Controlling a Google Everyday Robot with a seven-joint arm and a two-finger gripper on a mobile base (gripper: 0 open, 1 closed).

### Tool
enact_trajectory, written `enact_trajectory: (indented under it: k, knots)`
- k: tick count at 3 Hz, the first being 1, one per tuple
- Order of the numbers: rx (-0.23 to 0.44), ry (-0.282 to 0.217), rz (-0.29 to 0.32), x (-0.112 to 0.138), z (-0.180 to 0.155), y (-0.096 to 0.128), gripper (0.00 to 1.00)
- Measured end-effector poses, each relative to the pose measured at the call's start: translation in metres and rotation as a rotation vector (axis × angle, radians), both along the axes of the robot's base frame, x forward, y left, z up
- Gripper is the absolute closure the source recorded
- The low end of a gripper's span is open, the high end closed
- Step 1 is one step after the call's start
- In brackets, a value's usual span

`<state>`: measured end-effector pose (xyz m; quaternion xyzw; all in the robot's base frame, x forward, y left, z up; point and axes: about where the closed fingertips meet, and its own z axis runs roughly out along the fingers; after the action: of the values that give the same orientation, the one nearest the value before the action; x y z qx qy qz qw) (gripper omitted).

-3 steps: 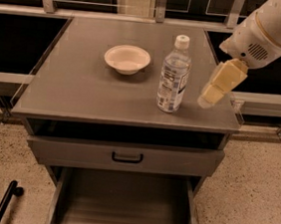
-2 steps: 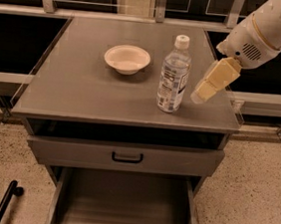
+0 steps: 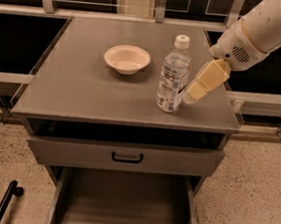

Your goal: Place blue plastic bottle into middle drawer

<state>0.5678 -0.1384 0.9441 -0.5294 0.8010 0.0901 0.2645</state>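
Reach step: blue plastic bottle [image 3: 173,77] upright on desk [image 3: 82,93], gripper [image 3: 195,92] just right of it, parted or closed can't tell; next needs side grasp, then lowering into middle drawer [image 3: 125,212] pulled out below bottle.

- Clear, glossy plastic for the blue plastic bottle [image 3: 174,75], with a smooth white cap and a printed label.
- Smooth cream plastic on the gripper [image 3: 191,95], just right of the bottle, low over the cabinet top.
- Matt grey metal with a faint sheen across the cabinet top [image 3: 83,88].
- Plain, smooth grey metal in the middle drawer [image 3: 125,207].
- Smooth white finish on the bowl [image 3: 127,59]; material unclear.
- Black handle [image 3: 127,157] on a matt grey drawer front [image 3: 66,151].
- Speckled stone-like floor [image 3: 253,186].
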Motion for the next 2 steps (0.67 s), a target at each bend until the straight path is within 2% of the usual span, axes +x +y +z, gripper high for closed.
enact_trajectory:
  k: [1, 2]
  knots:
    - [0.017, -0.004, 0.009, 0.004, -0.004, 0.013, 0.00]
    - [0.040, -0.018, 0.032, 0.017, -0.009, 0.040, 0.00]
